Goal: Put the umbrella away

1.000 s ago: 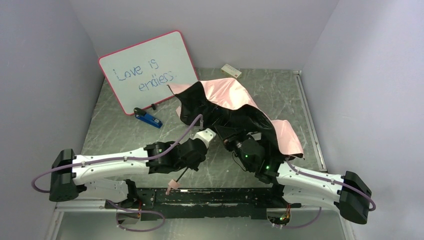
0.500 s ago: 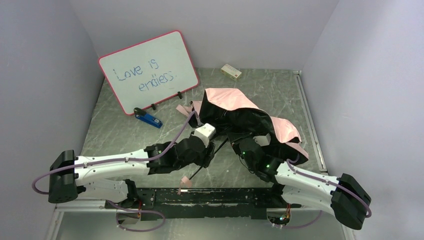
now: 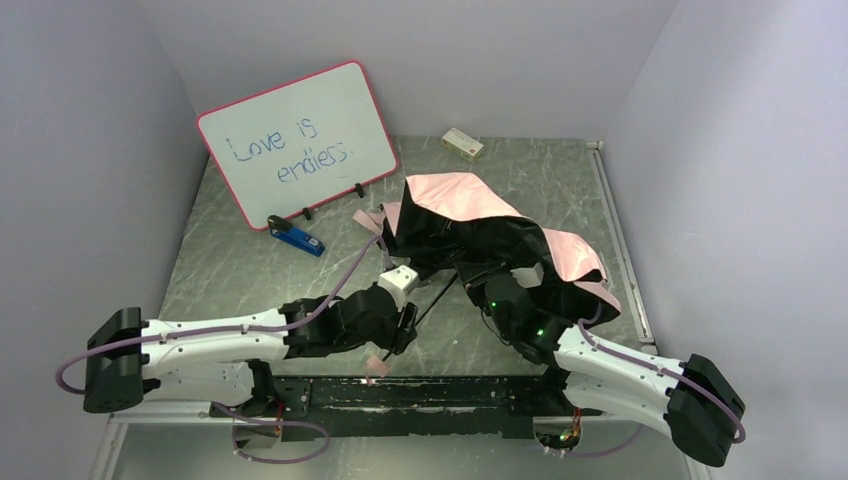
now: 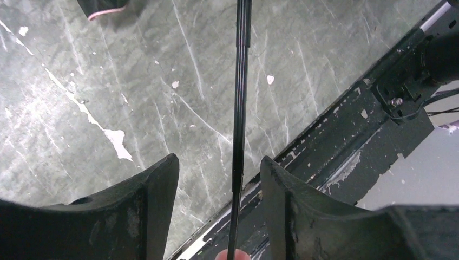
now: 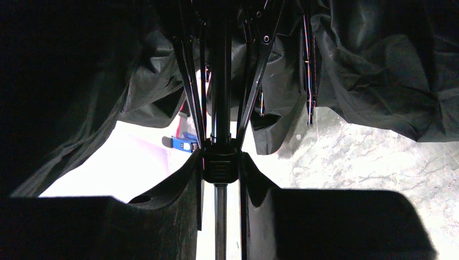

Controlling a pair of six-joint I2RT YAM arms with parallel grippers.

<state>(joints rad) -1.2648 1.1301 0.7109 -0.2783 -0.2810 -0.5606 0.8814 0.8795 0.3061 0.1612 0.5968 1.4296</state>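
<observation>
Roughly midway, by my reading. The umbrella [image 3: 490,225] is lying right of centre on the table, its canopy [image 3: 470,195] slumping in loose folds, pink outside and black inside, neither spread nor rolled. The black shaft [image 4: 240,108] is reaching out at full length toward the near edge, ending in the pale pink handle [image 3: 375,367] just over the black base rail [image 3: 450,395].

The right gripper [image 5: 219,168] is clamping narrowly on the runner [image 5: 219,165], both fingers pressing its sides under the ribs. The left gripper [image 4: 219,162] is straddling the shaft near the handle with its jaws wide, a gap showing on each side, gripping nothing.

What is remaining, as I am judging it: telescoping the shaft in, gathering the folds, wrapping the strap, and stowing it. No storage place is showing.

Pale lavender walls [image 3: 80,150] are enclosing the cell on three sides. The table [image 3: 250,270] is showing grey-green marbling with white scuffs. A pink-framed whiteboard [image 3: 295,140] is leaning at far left, a blue stapler [image 3: 296,238] is lying just before it, and a small box [image 3: 462,142] is sitting at the far edge.
</observation>
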